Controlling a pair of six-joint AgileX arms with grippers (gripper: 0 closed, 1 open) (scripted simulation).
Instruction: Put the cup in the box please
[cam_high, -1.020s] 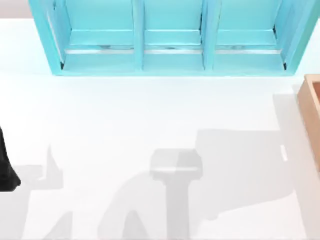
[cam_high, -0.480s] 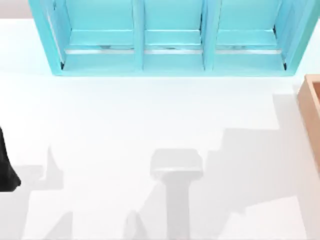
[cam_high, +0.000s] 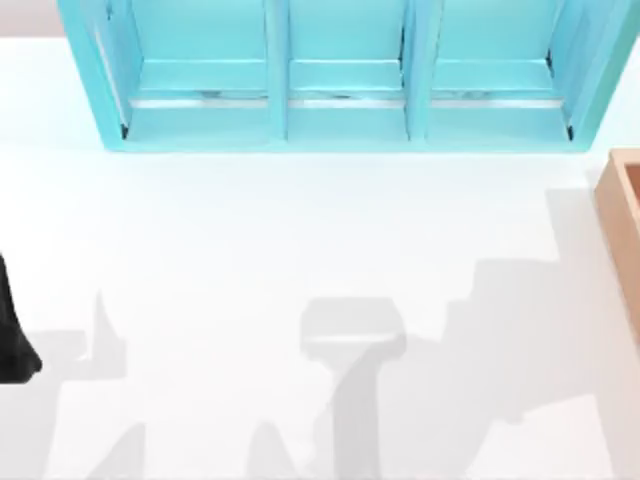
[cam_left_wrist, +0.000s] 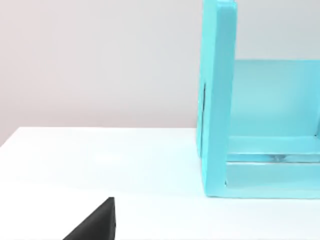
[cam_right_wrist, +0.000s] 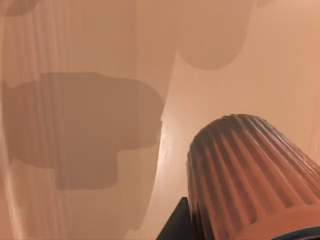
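Cup (cam_right_wrist: 250, 175) sits close up in your right wrist view, against the box's (cam_right_wrist: 75, 100) tan surface; whether that claw grips it, you cannot tell. From above, you see the box (cam_high: 625, 210) at the table's (cam_high: 300, 250) right edge.

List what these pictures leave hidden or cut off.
- Box: top view, cut by the right edge.
- Cup: right wrist view, its lower part cut by the frame edge; whether it rests on the box floor cannot be told.
- Left arm: top view, cut by the left edge.
- Turquoise shelf unit: top cut off.

shelf unit (cam_high: 340, 75) at table (cam_high: 250, 240) back | box (cam_high: 622, 215) at right edge | cup (cam_right_wrist: 250, 175) inside box
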